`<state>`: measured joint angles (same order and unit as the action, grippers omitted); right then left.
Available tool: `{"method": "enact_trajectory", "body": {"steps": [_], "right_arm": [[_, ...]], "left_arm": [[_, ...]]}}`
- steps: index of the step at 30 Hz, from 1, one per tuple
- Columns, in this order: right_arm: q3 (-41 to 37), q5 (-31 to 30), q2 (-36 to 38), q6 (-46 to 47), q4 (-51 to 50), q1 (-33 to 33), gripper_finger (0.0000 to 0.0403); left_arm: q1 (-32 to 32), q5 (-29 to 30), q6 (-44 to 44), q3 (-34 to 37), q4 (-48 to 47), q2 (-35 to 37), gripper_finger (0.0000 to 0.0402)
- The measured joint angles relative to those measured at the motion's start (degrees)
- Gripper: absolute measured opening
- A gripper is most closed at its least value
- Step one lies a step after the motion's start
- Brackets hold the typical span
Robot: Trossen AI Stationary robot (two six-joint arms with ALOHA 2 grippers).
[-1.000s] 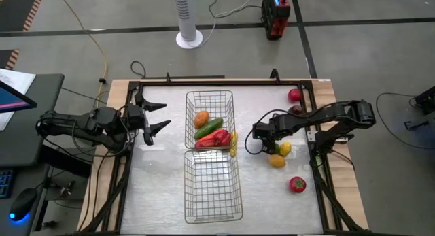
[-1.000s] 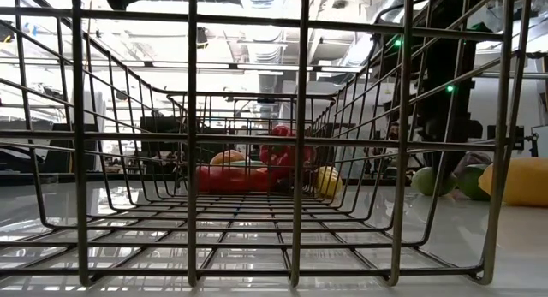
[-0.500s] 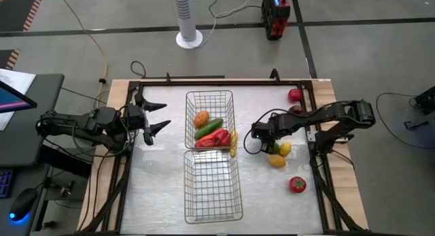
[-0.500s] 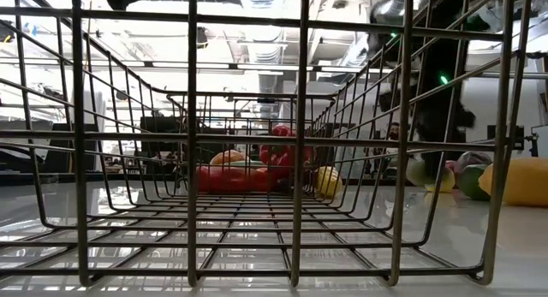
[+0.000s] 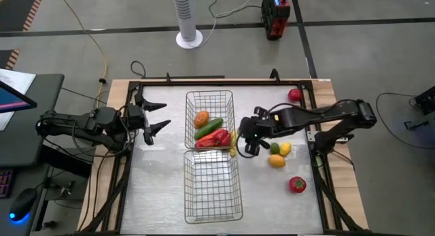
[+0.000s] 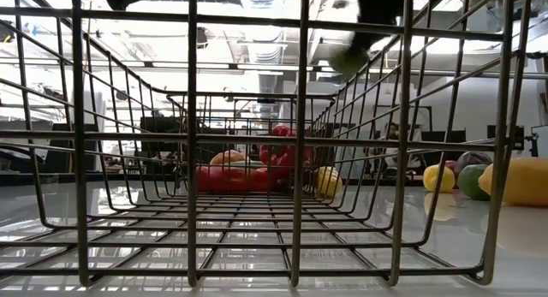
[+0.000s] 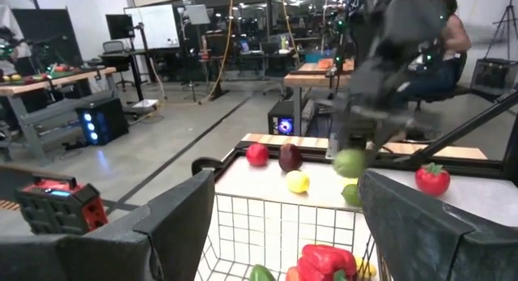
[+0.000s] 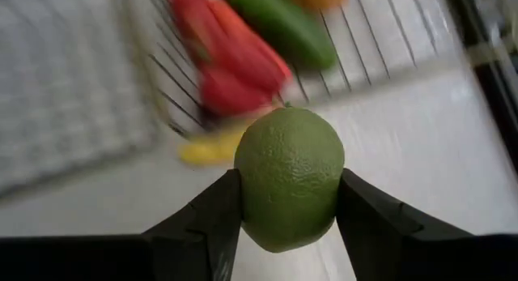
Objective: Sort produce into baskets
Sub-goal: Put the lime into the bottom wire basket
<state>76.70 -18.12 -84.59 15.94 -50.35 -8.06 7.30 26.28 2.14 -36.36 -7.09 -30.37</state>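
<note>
The left gripper [image 5: 158,116] is held with its fingers spread and nothing between them, left of the far basket [image 5: 210,97]. In that basket an orange [image 5: 201,118], a cucumber [image 5: 209,128] and red peppers [image 5: 215,137] are seen; the near basket [image 5: 213,188] appears bare. A banana [image 5: 233,143] lies against the far basket's right side. Just right of it, a lime [image 8: 288,177] is clamped in the right gripper [image 5: 249,136] above the table. Farther right, a second lime [image 5: 274,148], lemons [image 5: 276,160] and apples [image 5: 293,95] are left on the table.

Two baskets [image 5: 211,157] mid-table — loose produce [image 5: 281,160] right.
</note>
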Motion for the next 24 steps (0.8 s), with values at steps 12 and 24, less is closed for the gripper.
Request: {"method": "enact_trajectory", "body": {"steps": [12, 24], "right_arm": [[0.27, 9.27, -7.28, -5.84, 21.55, -10.59, 0.0254], [1.82, 1.67, -7.38, 4.63, -0.71, -10.09, 0.0306]], "left_arm": [[0.01, 0.02, -0.22, 0.00, 0.17, 0.00, 0.0292], [0.01, 0.05, -0.35, 0.00, 0.02, 0.00, 0.0292]]}}
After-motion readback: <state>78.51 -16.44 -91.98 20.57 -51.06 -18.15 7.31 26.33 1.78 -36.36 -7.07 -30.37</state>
